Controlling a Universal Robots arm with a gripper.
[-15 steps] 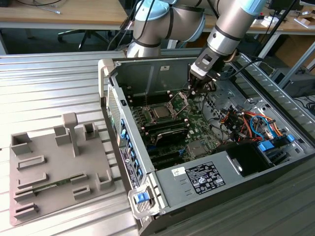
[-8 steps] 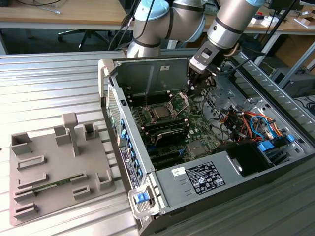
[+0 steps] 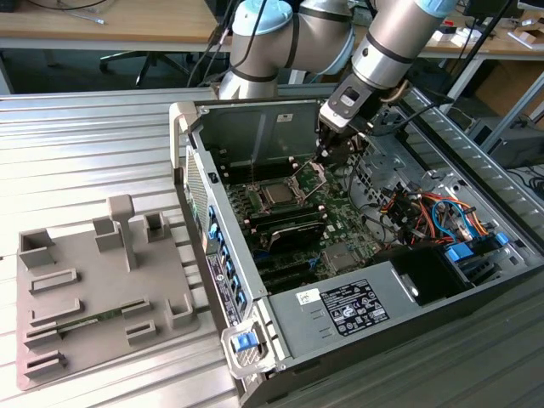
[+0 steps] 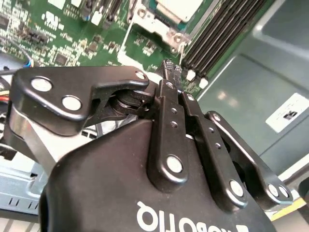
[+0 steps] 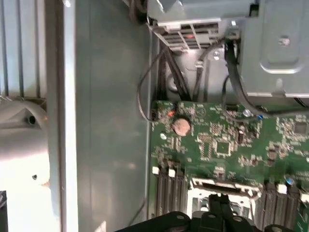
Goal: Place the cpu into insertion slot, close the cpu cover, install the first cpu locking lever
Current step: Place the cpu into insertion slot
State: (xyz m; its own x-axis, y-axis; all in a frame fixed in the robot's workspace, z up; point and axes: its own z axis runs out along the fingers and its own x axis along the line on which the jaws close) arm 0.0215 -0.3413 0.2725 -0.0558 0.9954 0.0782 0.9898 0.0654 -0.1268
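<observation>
In the exterior view the gripper (image 3: 325, 155) hangs inside the open computer case (image 3: 255, 127) just above the frame's centre, its tips close to the upper edge of the cpu cover (image 3: 313, 176). The cover stands tilted up, while the cpu (image 3: 276, 195) lies flat in the insertion slot (image 3: 260, 184) beside it, toward the exterior view's left. In the second wrist view the fingers (image 4: 166, 96) are drawn together at their tips over the green motherboard (image 4: 72, 34), near the slot's metal rim and the black memory slots (image 4: 217, 34). In the first wrist view the dark fingertips (image 5: 219, 207) sit together by a silvery metal frame (image 5: 222, 185), with a round coin battery (image 5: 182, 126) well apart from them on the board.
</observation>
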